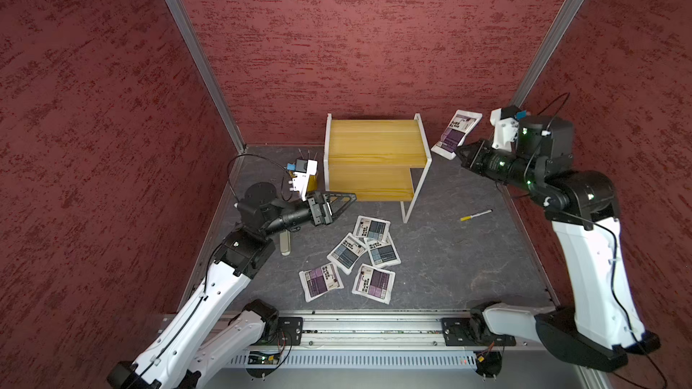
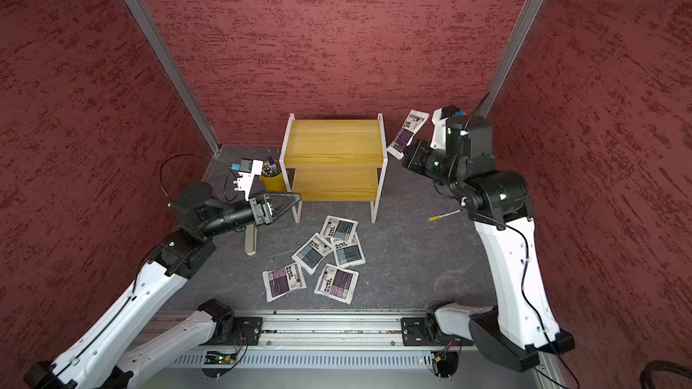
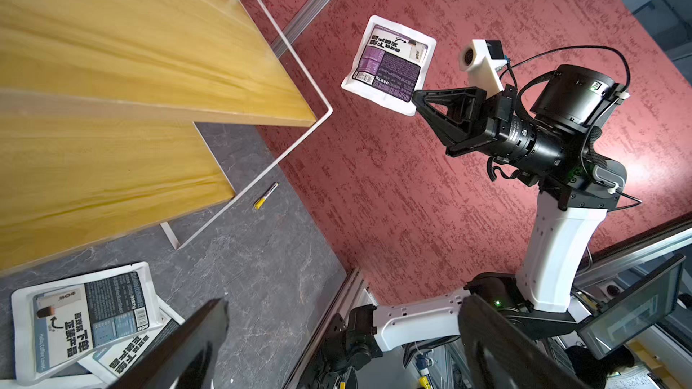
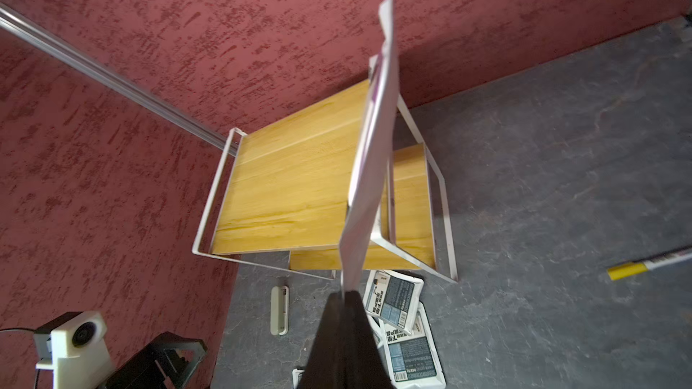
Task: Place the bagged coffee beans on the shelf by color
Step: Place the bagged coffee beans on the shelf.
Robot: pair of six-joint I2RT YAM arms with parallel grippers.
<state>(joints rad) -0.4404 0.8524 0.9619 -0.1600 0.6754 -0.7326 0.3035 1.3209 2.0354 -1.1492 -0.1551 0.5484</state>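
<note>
Purple-label pouch point(image 1: 457, 132): lower corner pinched in closed right gripper point(image 1: 460, 152), held aloft beside shelf point(image 1: 374, 140). Left gripper point(image 1: 346, 199): jaws wide apart, near shelf front.

— What stands on the grey table point(image 1: 468, 256)?
— The shelf point(image 1: 374, 147), at the back near the wall. A yellow bucket point(image 2: 272, 181) stands just beside its left leg.
— And in front of it?
— Three blue-grey pouches point(image 1: 372, 228) overlap in a loose heap. Two purple pouches point(image 1: 321, 281) lie flat side by side, nearer the front edge. A beige bar point(image 1: 285, 245) lies left of the heap, and a pen point(image 1: 476, 215) lies right of the shelf.
</note>
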